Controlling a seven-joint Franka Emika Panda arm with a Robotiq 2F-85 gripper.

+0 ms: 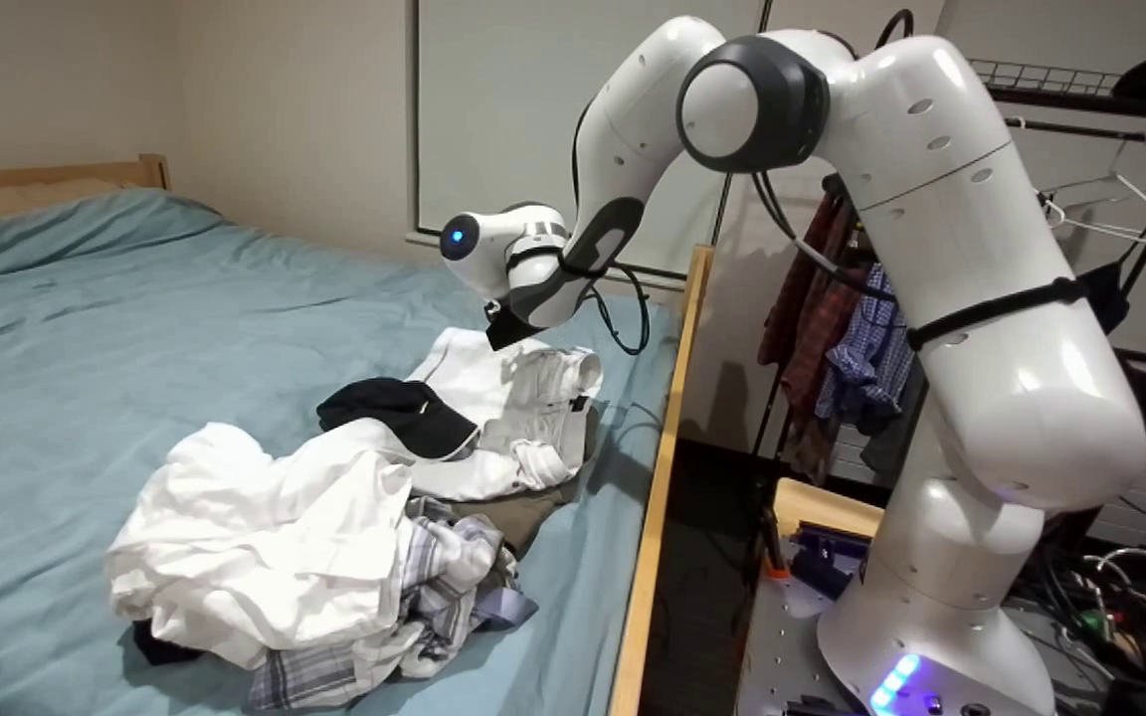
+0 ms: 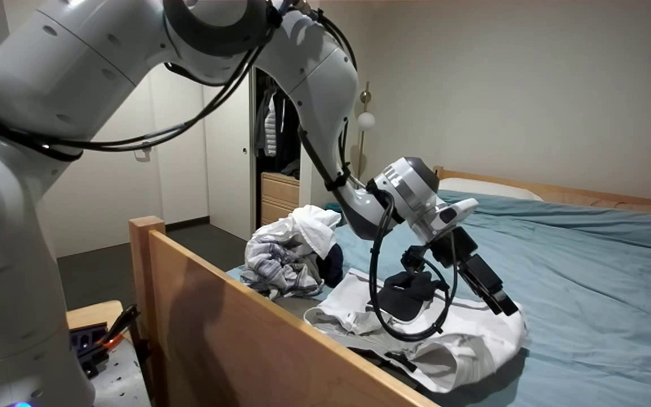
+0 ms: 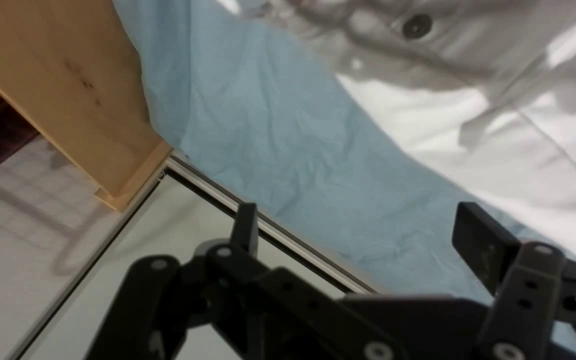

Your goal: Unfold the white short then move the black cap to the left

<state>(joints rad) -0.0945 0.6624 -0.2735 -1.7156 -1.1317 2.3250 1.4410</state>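
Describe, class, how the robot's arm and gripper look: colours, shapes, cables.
The arm is glossy white and rounded, with dark grey joint parts, black straps and blue lights. Black cables run along it and loop near the wrist. The gripper is black, with two blocky fingers and linked bars.

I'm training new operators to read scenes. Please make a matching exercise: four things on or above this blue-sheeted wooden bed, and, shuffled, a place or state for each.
Things
1. black rounded fabric cap
2. white fabric shorts
3. grey-and-white checked cloth
4. black two-fingered gripper

Places or states
A. directly under the cap
B. open, holding nothing
C. lying on the shorts
D. partly under a rumpled white cloth heap

Right pairs: 1-C, 2-A, 3-D, 4-B
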